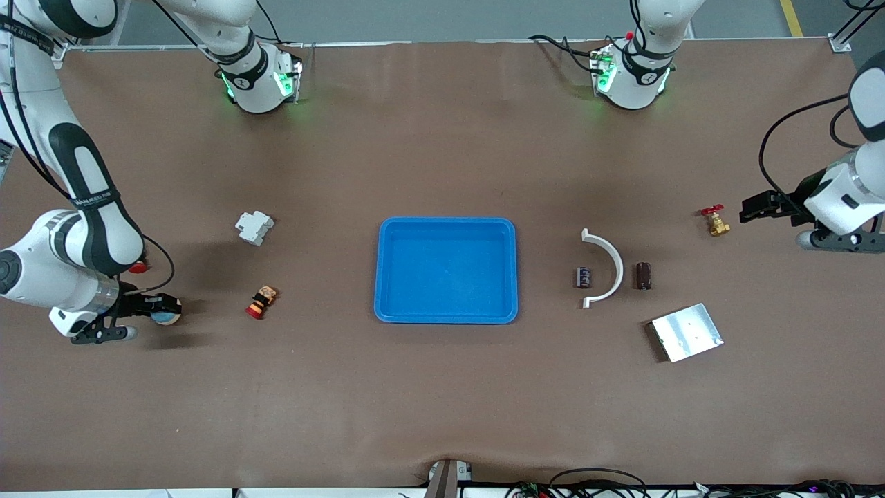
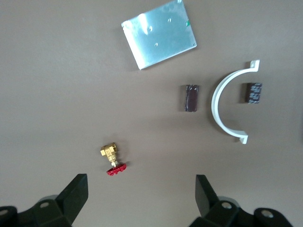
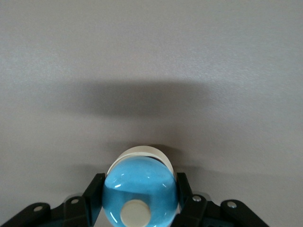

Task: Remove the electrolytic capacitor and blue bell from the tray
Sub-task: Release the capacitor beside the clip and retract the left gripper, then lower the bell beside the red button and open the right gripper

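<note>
My right gripper [image 1: 155,308] is shut on a blue dome bell [image 1: 167,317] with a white button, low over the table at the right arm's end. In the right wrist view the bell [image 3: 139,187] sits between both fingers [image 3: 96,188]. Two small dark cylinders lie toward the left arm's end: a capacitor with pale markings [image 1: 584,277] [image 2: 253,92] and a dark brown capacitor [image 1: 644,275] [image 2: 191,98]. My left gripper [image 1: 758,207] [image 2: 141,194] is open and empty, over the table beside a brass valve. A blue tray [image 1: 446,223] stands empty at the table's middle.
A white curved clip [image 1: 606,268] [image 2: 221,106] lies between the two capacitors. A brass valve with a red handle [image 1: 716,222] [image 2: 111,158] and a metal plate [image 1: 686,332] [image 2: 158,33] lie near them. A white breaker [image 1: 254,227] and a red push-button [image 1: 261,302] lie toward the right arm's end.
</note>
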`<move>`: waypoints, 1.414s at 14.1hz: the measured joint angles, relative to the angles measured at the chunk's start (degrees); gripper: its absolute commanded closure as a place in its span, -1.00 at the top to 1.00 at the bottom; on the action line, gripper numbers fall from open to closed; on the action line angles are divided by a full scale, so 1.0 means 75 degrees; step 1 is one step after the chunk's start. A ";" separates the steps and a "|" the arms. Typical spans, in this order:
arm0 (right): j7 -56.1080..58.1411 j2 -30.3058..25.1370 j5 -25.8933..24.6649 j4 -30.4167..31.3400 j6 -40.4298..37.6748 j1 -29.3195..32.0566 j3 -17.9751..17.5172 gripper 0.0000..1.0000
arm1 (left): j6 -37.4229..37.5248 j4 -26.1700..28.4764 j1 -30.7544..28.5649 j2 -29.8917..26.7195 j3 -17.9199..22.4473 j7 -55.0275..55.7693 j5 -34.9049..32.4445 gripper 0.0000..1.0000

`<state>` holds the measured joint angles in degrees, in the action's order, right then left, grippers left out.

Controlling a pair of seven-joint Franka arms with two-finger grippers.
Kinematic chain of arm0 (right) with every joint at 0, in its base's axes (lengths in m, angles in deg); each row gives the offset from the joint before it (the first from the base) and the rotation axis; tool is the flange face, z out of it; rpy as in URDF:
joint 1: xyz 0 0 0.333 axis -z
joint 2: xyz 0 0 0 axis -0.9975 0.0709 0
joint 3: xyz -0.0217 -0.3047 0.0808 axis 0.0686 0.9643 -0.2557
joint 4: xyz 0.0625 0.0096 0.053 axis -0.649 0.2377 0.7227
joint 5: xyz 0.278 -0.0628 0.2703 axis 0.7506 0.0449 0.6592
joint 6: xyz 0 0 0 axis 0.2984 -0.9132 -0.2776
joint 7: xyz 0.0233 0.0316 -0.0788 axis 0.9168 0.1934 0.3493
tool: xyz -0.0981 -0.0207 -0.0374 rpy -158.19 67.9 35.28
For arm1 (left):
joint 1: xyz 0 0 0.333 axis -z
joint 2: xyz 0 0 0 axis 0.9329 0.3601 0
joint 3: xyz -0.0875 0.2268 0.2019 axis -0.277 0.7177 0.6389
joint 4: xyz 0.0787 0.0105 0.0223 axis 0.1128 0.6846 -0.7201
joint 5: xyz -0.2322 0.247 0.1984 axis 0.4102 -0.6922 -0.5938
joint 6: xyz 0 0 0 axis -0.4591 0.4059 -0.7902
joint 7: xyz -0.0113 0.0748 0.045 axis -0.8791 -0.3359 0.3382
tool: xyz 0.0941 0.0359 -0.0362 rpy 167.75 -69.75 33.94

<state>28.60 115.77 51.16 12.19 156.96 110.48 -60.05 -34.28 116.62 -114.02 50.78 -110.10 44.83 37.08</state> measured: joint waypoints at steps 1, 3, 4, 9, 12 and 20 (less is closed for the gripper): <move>0.0007 0.0105 0.0000 -0.0086 0.0000 -0.0006 -0.0006 -1.00 | -0.0069 0.0058 -0.0004 -0.0220 0.0011 0.0000 0.0092 1.00; 0.0035 0.0206 -0.0003 -0.0239 -0.0019 -0.0025 -0.0030 -1.00 | -0.0151 0.0088 -0.0012 -0.0535 0.0025 0.0000 0.0167 1.00; 0.0045 0.0247 -0.0003 -0.0322 -0.0019 -0.0058 -0.0046 -1.00 | -0.0187 0.0087 -0.0015 -0.0685 0.0027 0.0000 0.0170 1.00; 0.0045 0.0384 -0.0001 -0.0515 -0.0023 -0.0201 -0.0064 -1.00 | -0.0246 -0.0100 0.0017 -0.1576 -0.0016 0.0000 0.0202 1.00; 0.0045 0.0401 -0.0003 -0.0544 -0.0025 -0.0235 -0.0064 -1.00 | 0.0097 -0.0845 0.0007 -0.1607 0.0006 0.0000 0.0272 1.00; -0.0064 0.0462 0.0009 -0.0616 -0.0040 -0.0328 -0.0068 1.00 | 0.1027 -0.1496 0.0010 -0.1346 -0.0049 0.0002 0.0384 1.00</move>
<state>28.13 119.23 51.23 7.58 156.66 108.02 -60.56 -26.58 105.40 -113.94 40.69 -110.46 44.84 39.96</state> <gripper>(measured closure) 0.216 0.000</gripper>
